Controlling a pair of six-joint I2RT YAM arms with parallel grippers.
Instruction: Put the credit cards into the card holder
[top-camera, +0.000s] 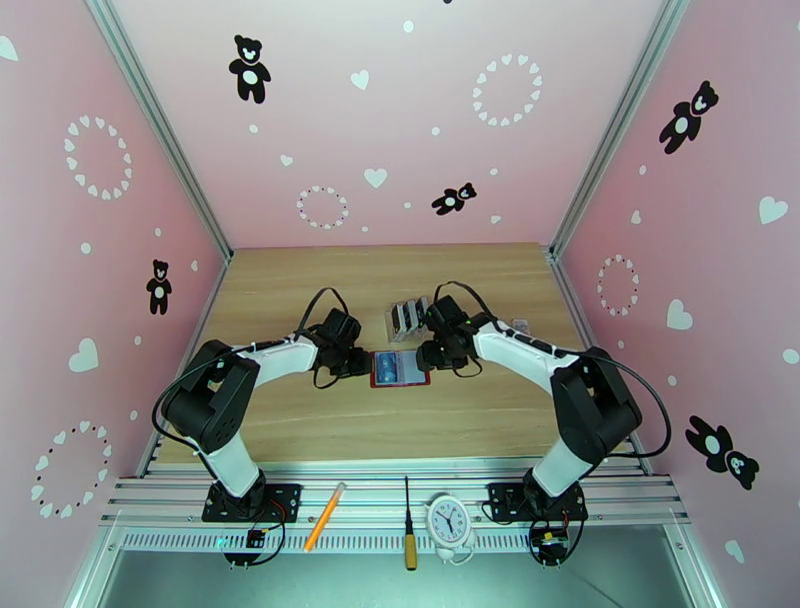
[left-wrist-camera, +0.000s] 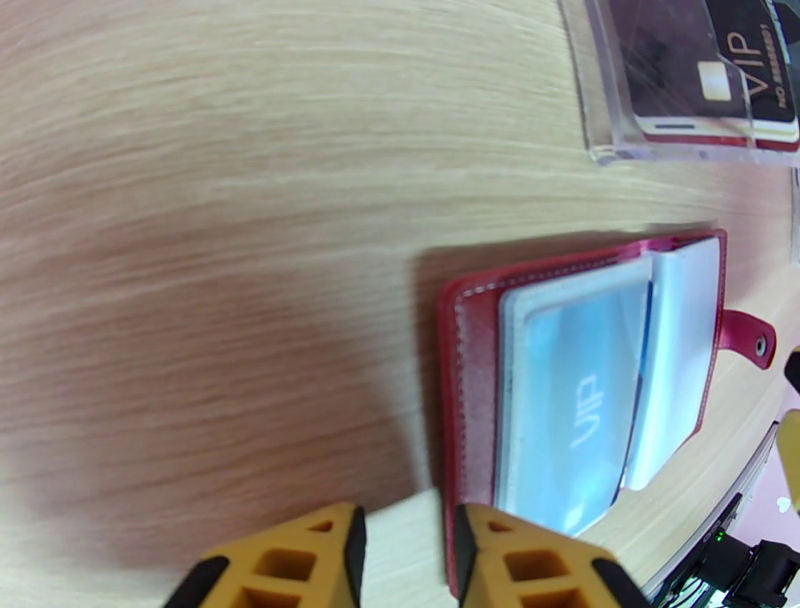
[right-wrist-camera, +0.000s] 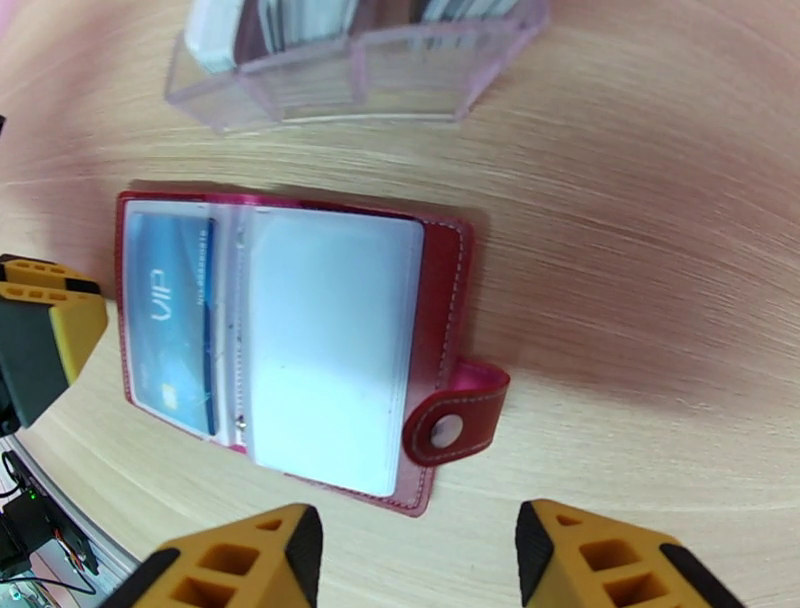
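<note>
Credit cards (top-camera: 405, 316): 1 teal-blue card (right-wrist-camera: 170, 320) sits in a clear pocket of the card holder (right-wrist-camera: 445, 290). The rest, a dark VIP card (left-wrist-camera: 745, 55) among them, stand on edge in the clear slotted stand (right-wrist-camera: 350, 75).

Card holder lies open and flat at about the centre of the tabletop (top-camera: 300, 420), long axis left-right, spine near-far, snap tab (right-wrist-camera: 455, 425) on its right end. Stand is just beyond it, toward the far edge.

Left gripper (left-wrist-camera: 405, 520): jaws parted a little, nothing between them, at the holder's left edge. Right gripper (right-wrist-camera: 415, 520): jaws wide, empty, just off the tab end. So I have 1 gripper at each short end.

My read: next move is fetching another card from the stand. Right arm is nearer, its wrist right beside the stand in the top view. Free pocket (right-wrist-camera: 330, 340) is the pale one on the tab half, facing the right jaws. I can't tell which side it opens.

In the way: the stand itself, close behind the holder. Orange pencil (top-camera: 325, 515), screwdriver (top-camera: 408, 530) and clock (top-camera: 448, 520) lie on the rail (top-camera: 600, 490) at the near edge, well apart from the work.
</note>
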